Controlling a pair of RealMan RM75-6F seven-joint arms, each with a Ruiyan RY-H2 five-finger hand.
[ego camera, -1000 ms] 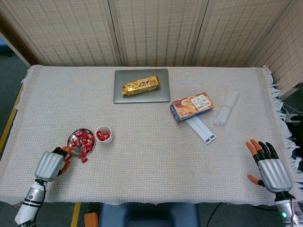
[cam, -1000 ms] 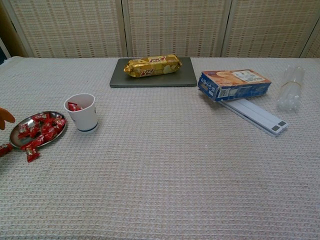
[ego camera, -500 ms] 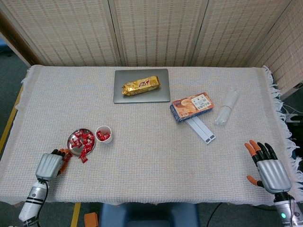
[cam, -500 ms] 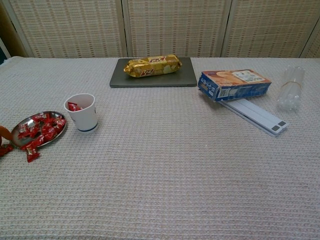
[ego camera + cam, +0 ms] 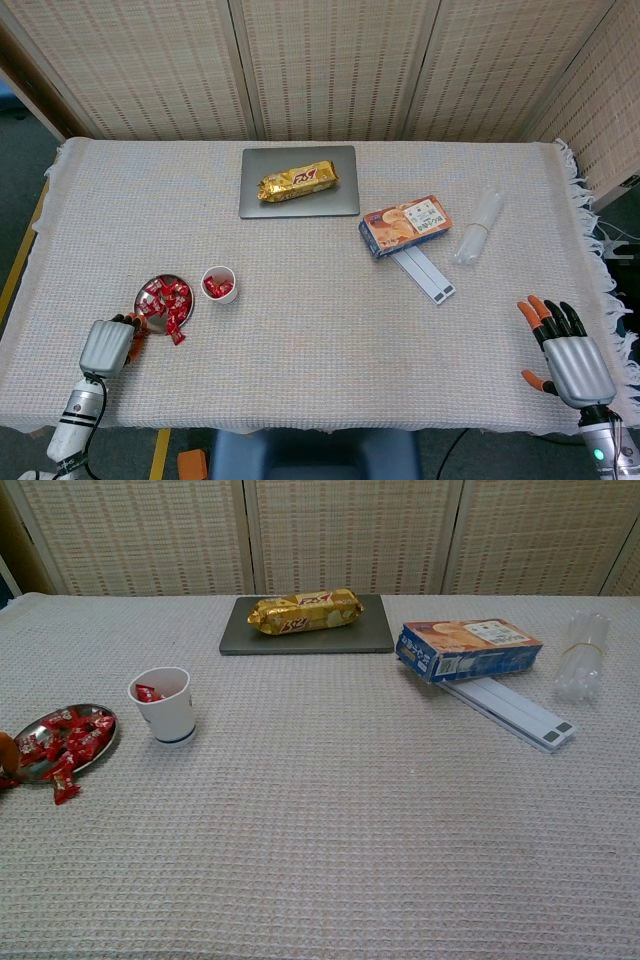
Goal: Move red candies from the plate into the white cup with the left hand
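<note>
1. Head view: the left hand (image 5: 106, 346) lies low at the near left edge of the table (image 5: 320, 330), back of the hand up, its fingers curled toward the plate (image 5: 145, 290). I cannot tell whether they grip a candy, since the fingertips are hidden against the wrappers there.
2. The plate sits just beyond those fingertips and holds a heap of red candies (image 5: 167, 299). A few red candies lie on the cloth right at the fingertips, off the plate's near rim.
3. The white cup (image 5: 219, 284) stands upright just past the plate on the side away from the left hand, close beside it, with red candies inside.
4. Chest view: only an orange fingertip (image 5: 6, 750) of the left hand shows at the frame's left edge, touching the plate's near-left rim.
5. The right hand (image 5: 567, 354) hovers above the near right edge, fingers spread and holding nothing.
6. Well beyond its fingertips lie a clear plastic bundle (image 5: 478, 227), a blue and orange box (image 5: 405, 225) and a flat white strip (image 5: 425, 273).
7. A grey tray (image 5: 298, 204) with a gold-wrapped snack (image 5: 298, 182) sits at the far middle of the table.
</note>
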